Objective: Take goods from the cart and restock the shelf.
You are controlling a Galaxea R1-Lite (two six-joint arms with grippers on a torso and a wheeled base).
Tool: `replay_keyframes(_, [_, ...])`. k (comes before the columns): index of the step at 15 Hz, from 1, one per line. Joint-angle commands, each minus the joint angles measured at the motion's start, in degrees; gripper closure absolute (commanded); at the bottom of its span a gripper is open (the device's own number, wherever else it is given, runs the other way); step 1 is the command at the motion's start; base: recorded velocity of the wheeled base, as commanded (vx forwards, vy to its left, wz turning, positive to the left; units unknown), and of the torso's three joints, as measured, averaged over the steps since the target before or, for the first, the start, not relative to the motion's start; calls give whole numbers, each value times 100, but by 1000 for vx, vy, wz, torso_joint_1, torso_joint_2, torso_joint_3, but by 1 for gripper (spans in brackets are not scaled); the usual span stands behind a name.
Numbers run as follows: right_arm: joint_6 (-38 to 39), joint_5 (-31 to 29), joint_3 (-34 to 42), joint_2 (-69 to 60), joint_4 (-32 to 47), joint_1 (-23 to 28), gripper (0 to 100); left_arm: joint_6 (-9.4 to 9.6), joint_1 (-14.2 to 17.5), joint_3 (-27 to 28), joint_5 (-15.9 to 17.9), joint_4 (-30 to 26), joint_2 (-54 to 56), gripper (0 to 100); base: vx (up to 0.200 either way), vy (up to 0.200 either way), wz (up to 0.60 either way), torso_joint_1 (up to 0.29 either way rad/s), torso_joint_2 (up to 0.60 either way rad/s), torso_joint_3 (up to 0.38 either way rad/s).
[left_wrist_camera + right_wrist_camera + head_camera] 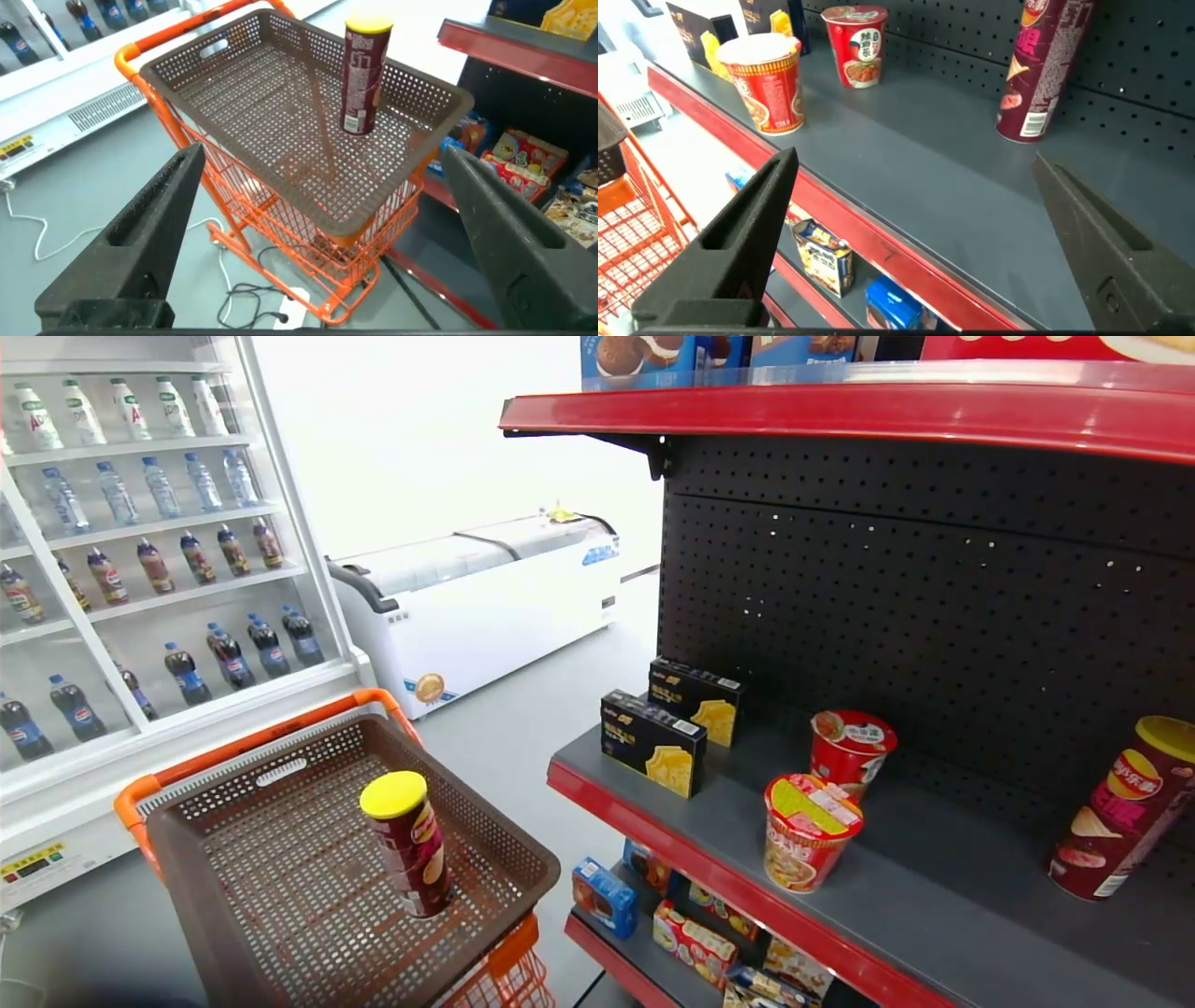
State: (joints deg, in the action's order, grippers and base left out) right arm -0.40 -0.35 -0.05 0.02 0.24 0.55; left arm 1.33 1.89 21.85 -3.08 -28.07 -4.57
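— Shelf [934,896] half stocked; which step?
— Pickup, I'd say. Left tool [320,154] gapes empty above the cart [420,98]; the chip can [366,79] stands just ahead of it. Next: reach in, close round it.

Bright, even light. The wall [448,429] behind the freezer [504,616] blows out white. Soft shadows lie under the shelf [934,896] goods. Straight edges bow near the head view's borders.

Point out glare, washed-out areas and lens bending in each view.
Head view: the background above the chest freezer is blown out white, and the top shelf edge bows from lens distortion. Left wrist view: even light around the chip can. Right wrist view: soft sheen on the grey shelf.
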Motion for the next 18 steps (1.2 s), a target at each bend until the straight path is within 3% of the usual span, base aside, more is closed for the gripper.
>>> replay_keyframes(1, [5,0,5,-2,2,-2,0,-19,13,-31,-8,4,-79,0,0,0,0,0,0,0])
replay_keyframes(2, [5,0,-4,-2,2,-2,0,-159,57,487,-43,-23,-932,0,0,0,0,0,0,0])
replay_keyframes(3, [5,0,5,-2,2,-2,0,-616,75,892,-8,-40,-1520,0,0,0,0,0,0,0])
replay_keyframes(4, [5,0,-4,-2,2,-2,0,-766,4,1015,1,-23,-1898,0,0,0,0,0,0,0])
replay_keyframes(10, [5,0,5,-2,2,-2,0,-757,-154,531,-34,250,-3094,0,0,0,0,0,0,0])
replay_keyframes(13, [5,0,5,-2,2,-2,0,-862,-22,426,-43,1217,-4078,0,0,0,0,0,0,0])
replay_keyframes(15, [5,0,5,-2,2,-2,0,-660,145,417,-52,2289,-5124,0,0,0,0,0,0,0])
replay_keyframes(18, [5,0,5,-2,2,-2,0,-133,180,435,45,3071,-6266,0,0,0,0,0,0,0])
